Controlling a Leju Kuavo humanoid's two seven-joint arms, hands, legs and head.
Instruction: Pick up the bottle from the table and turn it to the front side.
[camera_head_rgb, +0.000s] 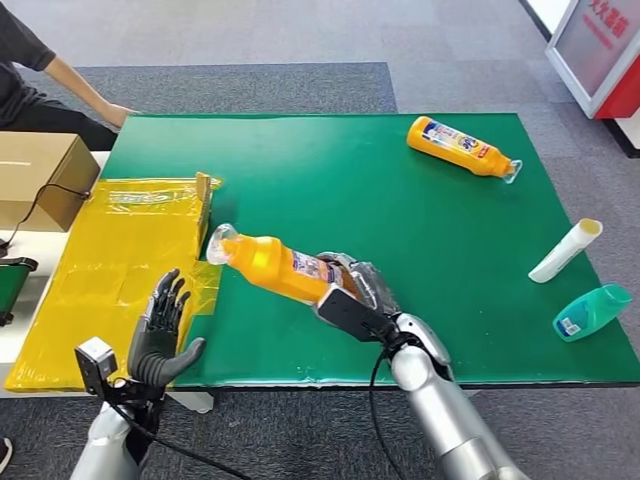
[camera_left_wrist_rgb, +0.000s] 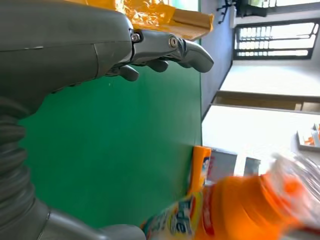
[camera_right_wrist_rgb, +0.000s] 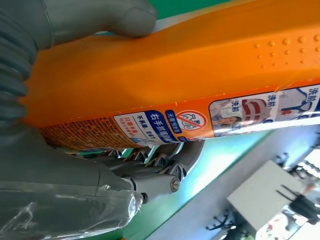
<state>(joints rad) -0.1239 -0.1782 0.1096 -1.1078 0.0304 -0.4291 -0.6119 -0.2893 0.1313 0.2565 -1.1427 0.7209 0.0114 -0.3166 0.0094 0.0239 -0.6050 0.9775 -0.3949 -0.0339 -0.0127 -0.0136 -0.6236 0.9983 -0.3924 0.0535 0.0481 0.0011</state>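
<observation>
My right hand grips an orange bottle by its base end and holds it tilted above the green mat, clear cap toward the yellow sheet. In the right wrist view the thumb and the fingers wrap the bottle, its printed back label showing. My left hand hangs open at the mat's near left edge, holding nothing. In the left wrist view its fingers stretch over the mat, with the held bottle blurred nearby.
A second orange bottle lies at the mat's far right. A white tube and a teal bottle lie at the right edge. A yellow plastic sheet covers the left side, beside a cardboard box. A person's arm reaches in far left.
</observation>
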